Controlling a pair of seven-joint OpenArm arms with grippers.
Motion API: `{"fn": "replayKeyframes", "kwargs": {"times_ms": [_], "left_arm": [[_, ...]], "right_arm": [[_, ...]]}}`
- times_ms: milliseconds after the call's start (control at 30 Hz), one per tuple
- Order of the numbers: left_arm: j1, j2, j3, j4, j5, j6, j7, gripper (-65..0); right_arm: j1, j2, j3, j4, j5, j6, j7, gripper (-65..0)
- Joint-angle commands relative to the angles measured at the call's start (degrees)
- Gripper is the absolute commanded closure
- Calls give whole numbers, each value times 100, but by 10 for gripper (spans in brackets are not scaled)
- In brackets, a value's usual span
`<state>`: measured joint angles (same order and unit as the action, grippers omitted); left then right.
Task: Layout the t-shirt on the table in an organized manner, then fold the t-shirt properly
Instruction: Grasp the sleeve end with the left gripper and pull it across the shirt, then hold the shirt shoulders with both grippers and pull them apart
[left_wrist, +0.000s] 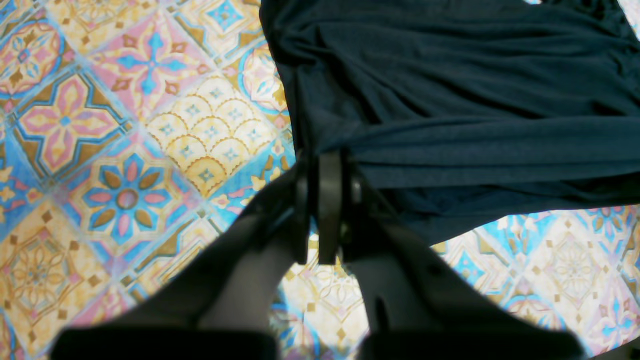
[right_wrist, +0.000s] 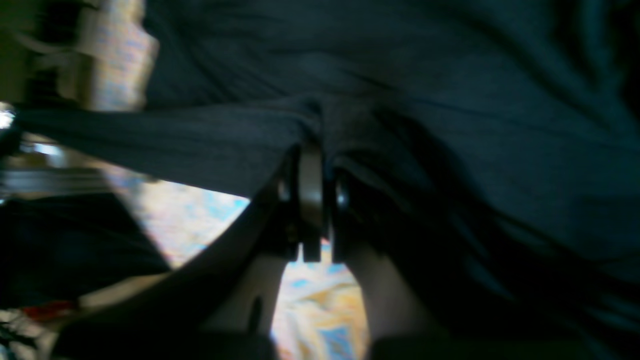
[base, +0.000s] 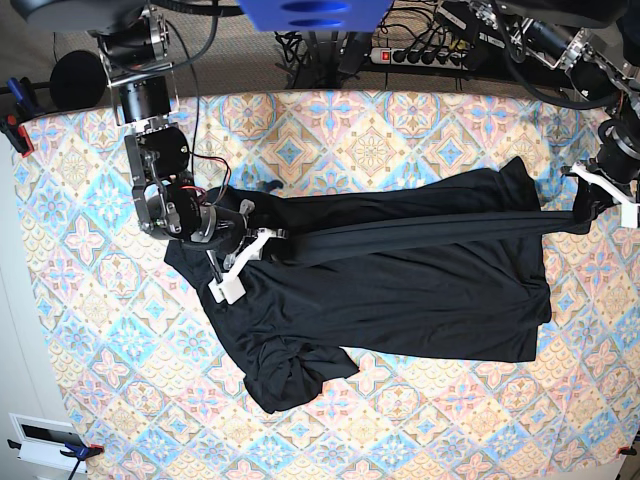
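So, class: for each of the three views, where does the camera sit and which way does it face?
Left wrist: on the left arm, facing along the left gripper, shut on the t-shirt over the table.
Right wrist: on the right arm, facing the right gripper, shut on the shirt.
Base: overhead, looking down; both arms show.
All three views share the t-shirt.

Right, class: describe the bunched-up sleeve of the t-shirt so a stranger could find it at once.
Start at the table with its pastel tile-pattern cloth, where the black t-shirt lies spread across the middle. Follow the shirt to its lower-left corner in the base view: the sleeve there is crumpled into a lump, while the rest lies flatter.
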<state>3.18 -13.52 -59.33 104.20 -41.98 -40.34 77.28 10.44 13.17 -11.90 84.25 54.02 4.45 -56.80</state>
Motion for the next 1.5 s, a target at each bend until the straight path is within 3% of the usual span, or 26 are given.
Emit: {"fn": "replayKeyframes", "kwargs": {"times_ms": [0, 233, 567, 1033, 1167, 1267, 1467], "left_arm": [[-85, -147, -41, 90, 88, 34, -136, 0], [-120, -59, -41, -95, 299, 34, -180, 0], [-498, -156, -32, -1686, 299, 34, -321, 0], [-1114, -261, -41, -1801, 299, 34, -462, -2], [-982, -200, 337, -1801, 299, 34, -462, -8], [-788, -182, 601, -1801, 299, 34, -470, -71], [-639, -182, 821, -1801, 255, 34, -444, -296]], "right_arm": [[183, 77, 60, 54, -281, -27, 137, 0], [200, 41, 52, 46, -1169, -18, 330, 0], [191, 41, 43, -438, -1178, -10, 515, 0], [183, 41, 87, -438, -1187, -10, 523, 0], [183, 41, 87, -438, -1187, -10, 523, -3], [183, 41, 87, -438, -1187, -10, 523, -53], [183, 41, 87, -385, -1160, -10, 523, -209]]}}
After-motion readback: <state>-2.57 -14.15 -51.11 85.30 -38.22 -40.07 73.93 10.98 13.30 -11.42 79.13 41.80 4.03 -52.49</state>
